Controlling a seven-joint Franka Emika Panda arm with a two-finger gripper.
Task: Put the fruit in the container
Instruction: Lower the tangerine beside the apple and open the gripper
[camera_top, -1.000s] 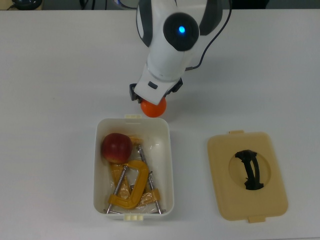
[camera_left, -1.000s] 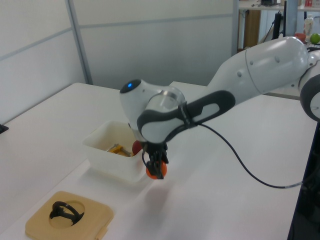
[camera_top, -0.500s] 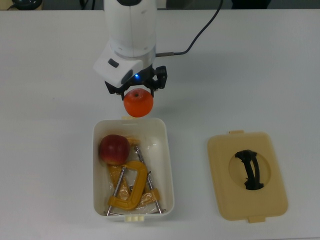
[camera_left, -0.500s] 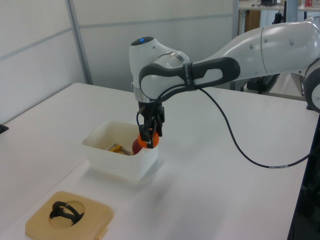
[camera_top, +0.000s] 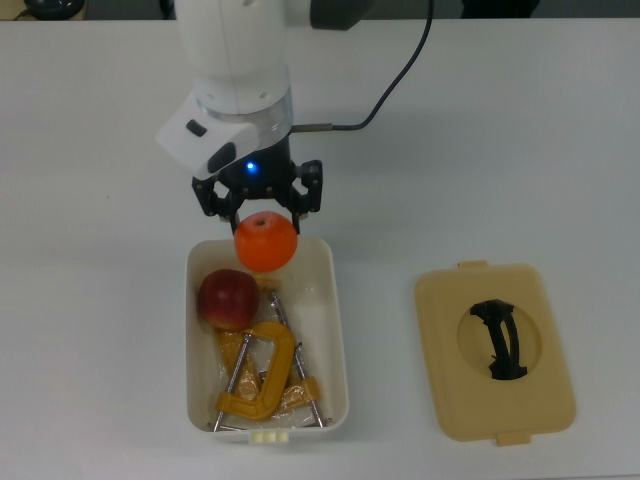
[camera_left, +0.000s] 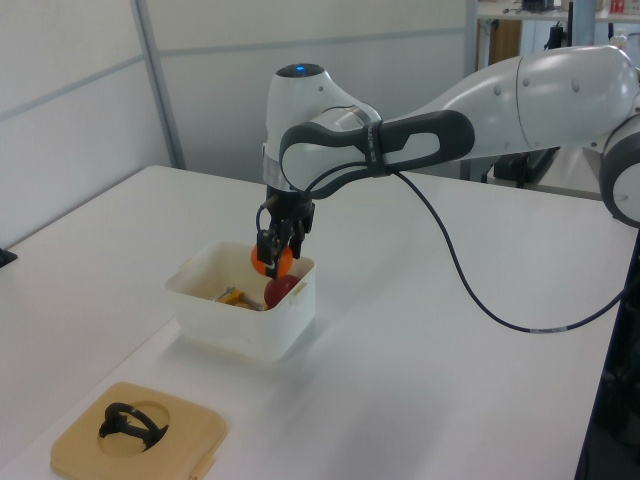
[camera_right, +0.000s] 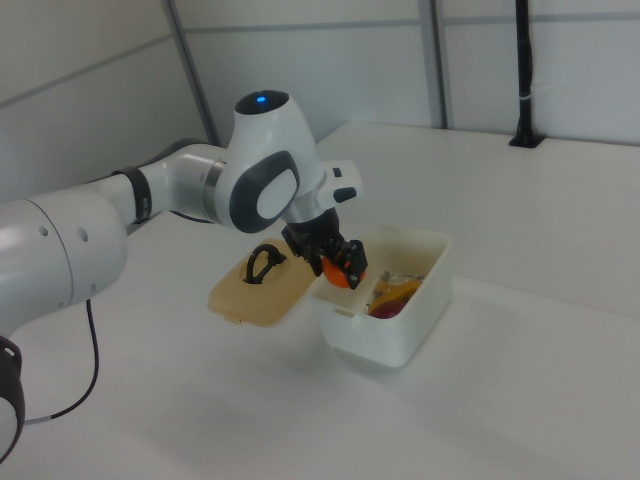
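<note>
Orange (camera_top: 265, 241) sits clamped between the gripper's (camera_top: 262, 232) fingers, hanging over the top end of the white container (camera_top: 337, 330) in the middle of the top view. That view looks straight down into the tub: the red apple (camera_top: 229, 299) lies in its upper left corner, touching a yellow clamp (camera_top: 262, 375) that fills the lower half. The left view hides most of this behind the container's near wall; much of the apple (camera_left: 283, 291) and a bit of yellow show, but it makes plain that the orange (camera_left: 272, 261) hangs above the rim, not inside. The right view shows the orange (camera_right: 344, 272) over the tub's end nearest the tan lid (camera_right: 262, 286), which lies flat on the tabletop (camera_top: 100, 330); in the top view that lid (camera_top: 495, 350) lies at the lower right, apart from the tub. Half a second ago the orange was above the tabletop just outside the tub's top edge; it has since crossed over the rim. Apple, clamp and lid have not moved.
</note>
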